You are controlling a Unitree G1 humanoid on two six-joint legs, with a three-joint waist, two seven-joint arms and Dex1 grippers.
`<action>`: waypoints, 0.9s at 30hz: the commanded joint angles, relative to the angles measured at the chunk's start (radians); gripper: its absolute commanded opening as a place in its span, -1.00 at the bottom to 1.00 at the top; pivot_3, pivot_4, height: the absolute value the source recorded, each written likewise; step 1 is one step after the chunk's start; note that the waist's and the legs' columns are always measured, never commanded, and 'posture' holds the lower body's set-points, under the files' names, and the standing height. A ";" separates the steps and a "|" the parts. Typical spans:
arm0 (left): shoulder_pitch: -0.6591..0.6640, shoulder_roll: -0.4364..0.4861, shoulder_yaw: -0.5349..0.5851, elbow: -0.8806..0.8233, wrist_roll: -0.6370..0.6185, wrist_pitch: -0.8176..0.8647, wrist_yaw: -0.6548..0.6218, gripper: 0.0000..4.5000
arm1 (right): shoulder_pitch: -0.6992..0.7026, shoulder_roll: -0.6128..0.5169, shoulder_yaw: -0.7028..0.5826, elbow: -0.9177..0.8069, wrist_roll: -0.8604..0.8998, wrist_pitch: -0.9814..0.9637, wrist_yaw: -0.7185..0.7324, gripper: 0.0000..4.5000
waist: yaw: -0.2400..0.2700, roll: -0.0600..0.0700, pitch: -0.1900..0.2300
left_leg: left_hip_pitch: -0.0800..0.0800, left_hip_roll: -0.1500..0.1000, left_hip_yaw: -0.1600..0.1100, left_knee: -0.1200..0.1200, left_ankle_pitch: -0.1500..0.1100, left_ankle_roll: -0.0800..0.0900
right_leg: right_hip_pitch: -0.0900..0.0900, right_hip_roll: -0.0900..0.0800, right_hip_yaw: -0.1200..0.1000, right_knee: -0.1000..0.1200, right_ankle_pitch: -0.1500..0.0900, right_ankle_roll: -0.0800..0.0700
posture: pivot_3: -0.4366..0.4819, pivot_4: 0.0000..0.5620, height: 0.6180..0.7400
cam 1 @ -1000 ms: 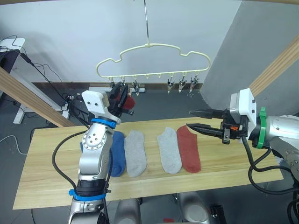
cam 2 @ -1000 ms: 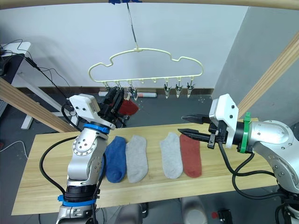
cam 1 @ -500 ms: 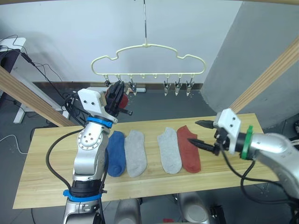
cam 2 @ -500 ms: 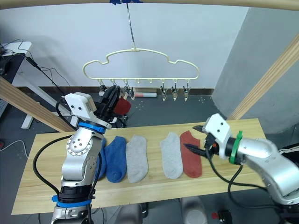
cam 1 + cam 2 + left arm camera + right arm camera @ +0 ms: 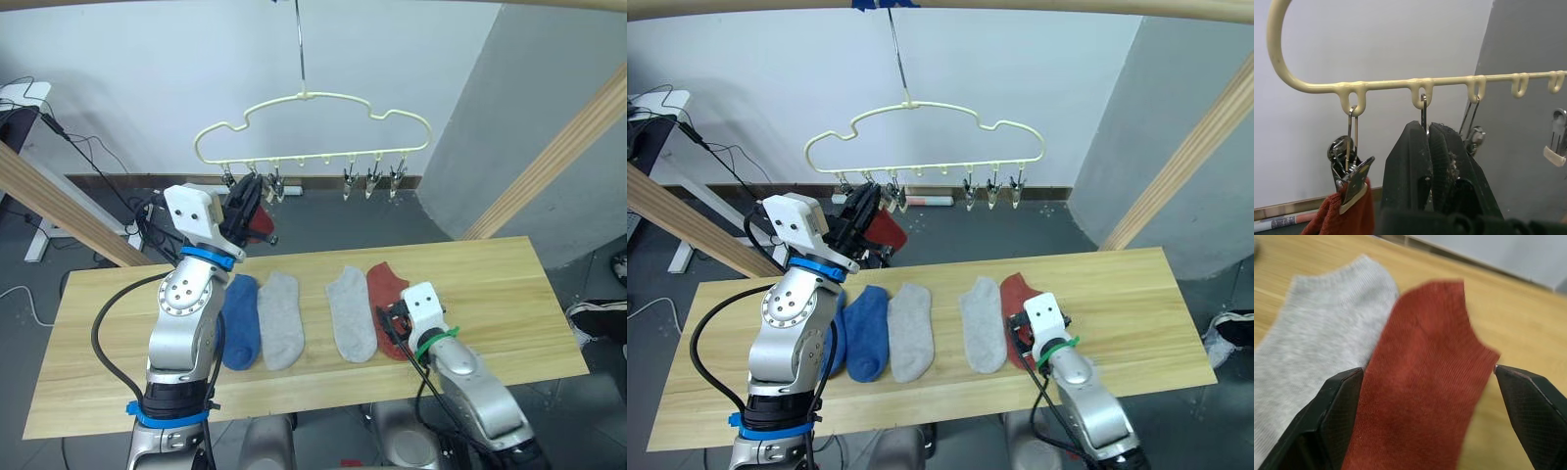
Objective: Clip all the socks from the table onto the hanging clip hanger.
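Rust-red sock (image 5: 1422, 377) on the counter (image 5: 490, 274) now lies between the wide-apart fingers of the right gripper (image 5: 1425, 411), which has dropped from mid-air a second ago to straddle it, so pickup looks next. Left gripper (image 5: 1430, 161), fingers together, remains at the clip hanger (image 5: 313, 122) beside the already clipped red sock (image 5: 1339, 220).

You only get the top corner of the clipped rust-red knit sock (image 5: 1339, 220) at the wrist view's edge, and your left arm covers most of one blue ankle sock (image 5: 839, 328).
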 commanded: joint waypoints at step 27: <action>0.010 0.049 0.032 -0.099 -0.097 0.078 -0.068 -1.00 | -0.065 -0.019 -0.068 0.124 -0.050 -0.030 0.145 -0.99 | 0.003 0.001 0.000 | 0.002 -0.001 0.001 0.000 0.000 0.000 | 0.002 0.000 0.001 -0.001 0.002 -0.003 | -0.57 0.14 1.00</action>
